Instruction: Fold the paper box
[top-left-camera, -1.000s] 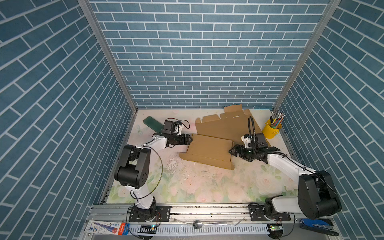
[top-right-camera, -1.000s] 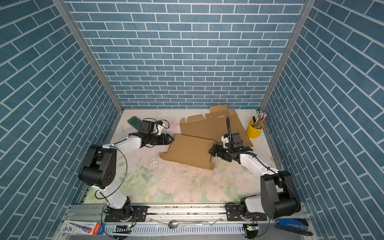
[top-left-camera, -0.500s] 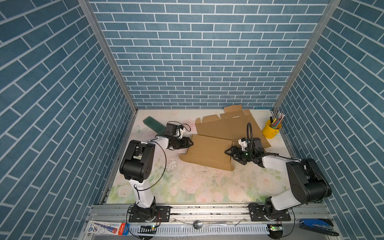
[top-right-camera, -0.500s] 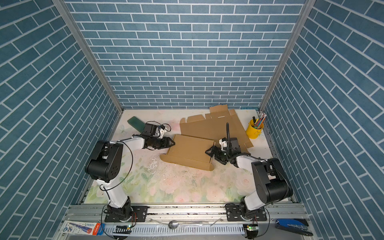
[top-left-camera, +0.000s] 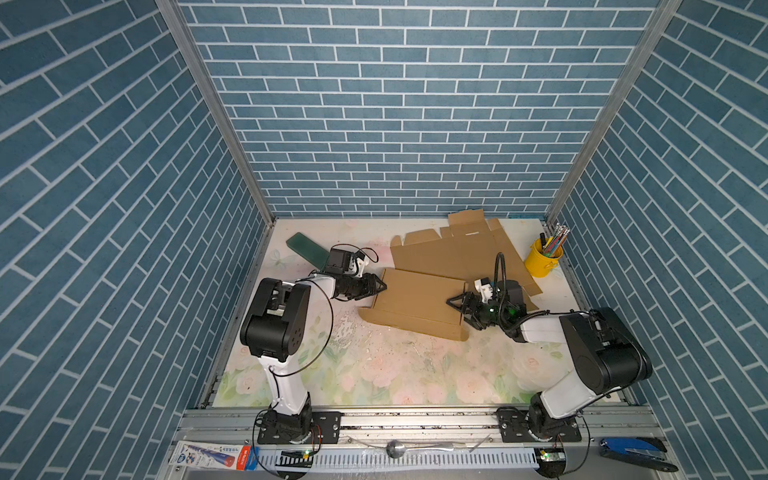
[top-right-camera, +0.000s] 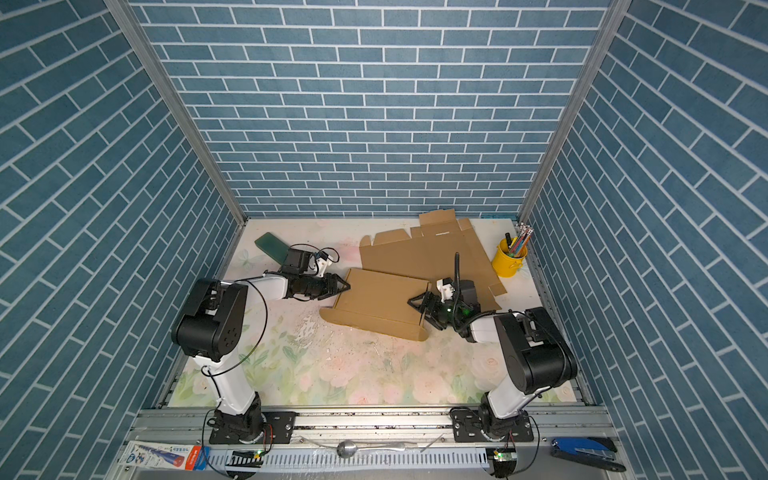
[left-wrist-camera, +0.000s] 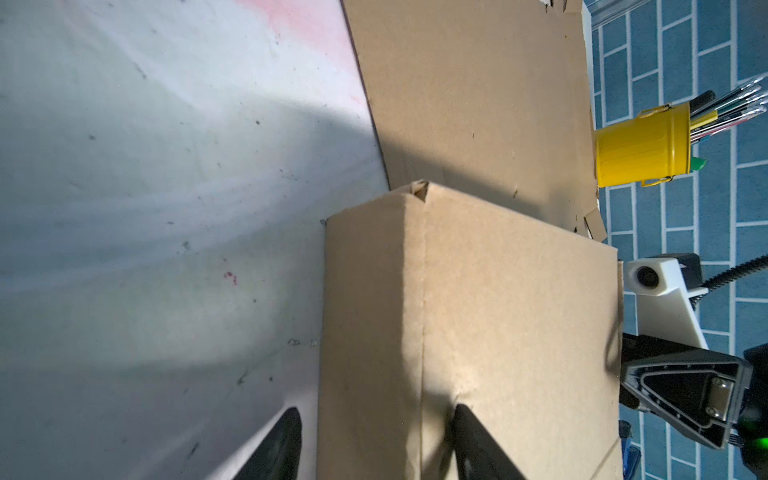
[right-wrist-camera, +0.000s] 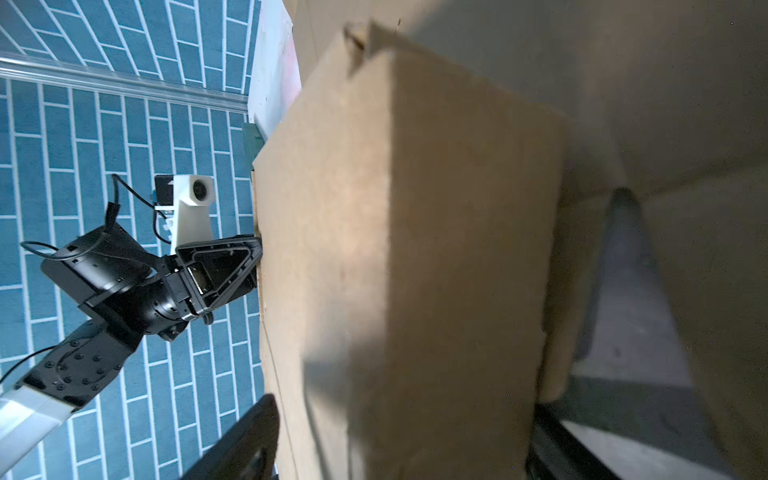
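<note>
Left gripper (top-left-camera: 377, 286) has become narrower in the last second and now sits over the left end of the paper box (top-left-camera: 415, 301). In the left wrist view one of its fingers (left-wrist-camera: 469, 432) presses on the top panel, where a small dent shows. The other finger (left-wrist-camera: 282, 440) stays low beside the end wall, with a thin strip of the surface (top-left-camera: 374, 365) visible between, so I cannot tell if this is already a real grip. Opposite to it, the right gripper (top-left-camera: 459, 307) has moved in a little toward the right end of the box, and its arm has swung the elbow closer. Its jaws stand wide, with the cardboard filling nearly the whole gap in the right wrist view, and I cannot tell whether they touch it. The box itself has almost not moved: it lies in the middle of the surface, somewhat toward the back edge, only half formed. Its back edge lies over a flat cardboard sheet (top-left-camera: 453, 253) that reaches toward the back right corner. In my judgement the approach is finished and both ends are now being taken in hold, so the real folding of the walls is not yet done and should come next
</note>
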